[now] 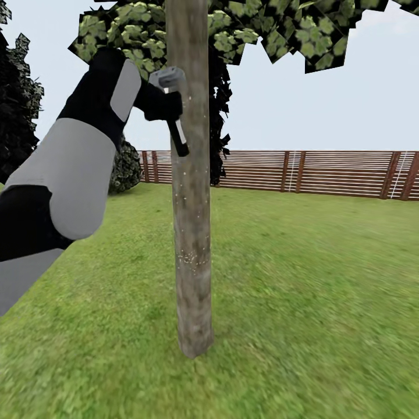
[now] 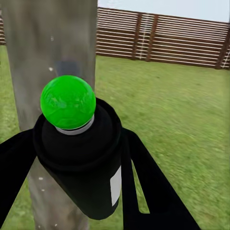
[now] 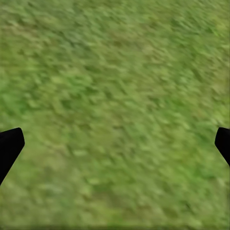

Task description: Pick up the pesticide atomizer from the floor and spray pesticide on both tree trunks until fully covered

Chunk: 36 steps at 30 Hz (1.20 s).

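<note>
left gripper [image 1: 166,107] clamped on pesticide atomizer [image 1: 174,110] | tree trunk [image 1: 191,192] just beyond it | open lawn [image 1: 314,279] to the fence [image 1: 314,173] | right gripper [image 3: 115,143] fingers apart

Slat fence [image 1: 326,173] behind lawn [image 1: 314,291], dark shrub [image 1: 125,169] nr it

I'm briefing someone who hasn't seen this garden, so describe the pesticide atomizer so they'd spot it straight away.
Find the straight grey-brown tree trunk in the middle of the lawn. High against it, the left gripper holds the pesticide atomizer. It is a small dark bottle with a white label, a thin pale grey collar and a big bright green ball on top.
</note>
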Tool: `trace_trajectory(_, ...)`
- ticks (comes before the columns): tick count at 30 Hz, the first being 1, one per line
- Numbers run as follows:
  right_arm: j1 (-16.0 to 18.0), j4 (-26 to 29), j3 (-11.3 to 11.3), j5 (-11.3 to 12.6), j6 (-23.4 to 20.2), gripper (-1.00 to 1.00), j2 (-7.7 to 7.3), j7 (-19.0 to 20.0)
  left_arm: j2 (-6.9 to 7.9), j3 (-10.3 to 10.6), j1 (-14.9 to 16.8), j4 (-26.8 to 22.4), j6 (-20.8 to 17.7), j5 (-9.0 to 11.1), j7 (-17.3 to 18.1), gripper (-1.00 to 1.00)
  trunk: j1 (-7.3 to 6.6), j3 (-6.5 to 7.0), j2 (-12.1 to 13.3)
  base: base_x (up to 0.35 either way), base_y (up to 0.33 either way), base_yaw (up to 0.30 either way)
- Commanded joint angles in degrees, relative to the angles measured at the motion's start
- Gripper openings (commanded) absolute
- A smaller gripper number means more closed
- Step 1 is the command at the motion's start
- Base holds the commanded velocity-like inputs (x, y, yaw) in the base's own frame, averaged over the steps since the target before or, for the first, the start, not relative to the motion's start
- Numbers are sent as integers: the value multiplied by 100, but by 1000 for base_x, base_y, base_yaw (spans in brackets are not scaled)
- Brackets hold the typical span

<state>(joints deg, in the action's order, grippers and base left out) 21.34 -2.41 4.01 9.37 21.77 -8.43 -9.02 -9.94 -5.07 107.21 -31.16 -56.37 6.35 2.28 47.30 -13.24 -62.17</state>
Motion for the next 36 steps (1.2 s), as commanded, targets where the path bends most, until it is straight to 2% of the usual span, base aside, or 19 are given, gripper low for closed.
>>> trace_trajectory(1,10,-22,38,4,46,100,-1,14,-6,-44,35,27,-24,-3,9,-100,1,-8,-5,0,0,0)
trace_trajectory(6,10,-22,38,4,46,100,-1,14,-6,-70,85,626,-12,-3,-6,-100,1,-8,-5,0,0,0)
trace_trajectory(11,10,-22,38,4,46,100,-1,14,-6,-127,90,1435,42,-2,-17,-100,1,-8,-5,0,0,0)
trace_trajectory(15,10,-22,38,4,46,100,-1,14,-6,-150,90,2463,767,-12,-21,-100,1,-8,-5,0,0,0)
trace_trajectory(17,10,-22,38,4,46,100,-1,14,-6,-152,88,2743,961,-17,-24,-100,1,-8,-5,0,0,0)
trace_trajectory(21,10,-22,38,-117,46,100,-1,14,-6,-152,-14,2907,1246,-25,-26,-100,1,-8,-5,0,0,0)
trace_trajectory(23,10,-22,38,-334,46,100,-1,14,-6,-147,-330,2941,1416,-28,-20,-100,1,-8,-5,0,0,0)
trace_trajectory(25,10,-22,38,-426,46,100,-1,14,-6,-145,-591,2951,1608,-28,-18,-100,1,-8,-5,0,0,0)
trace_trajectory(28,9,-22,38,-481,46,100,-1,14,-6,-143,-1103,2956,1859,-29,-17,-100,1,-8,-5,0,0,0)
trace_trajectory(31,10,-22,38,-490,46,100,-1,14,-6,-144,-1359,2956,1905,-38,-17,-100,1,-8,-5,0,0,0)
trace_trajectory(33,10,-22,38,-493,46,100,-1,14,-6,-137,-1836,2952,2314,-71,-17,-100,1,-8,-5,0,0,0)
trace_trajectory(36,10,-22,38,-493,46,100,-1,14,-6,-130,-2319,2952,2630,-286,-17,-100,1,-8,-5,0,0,0)
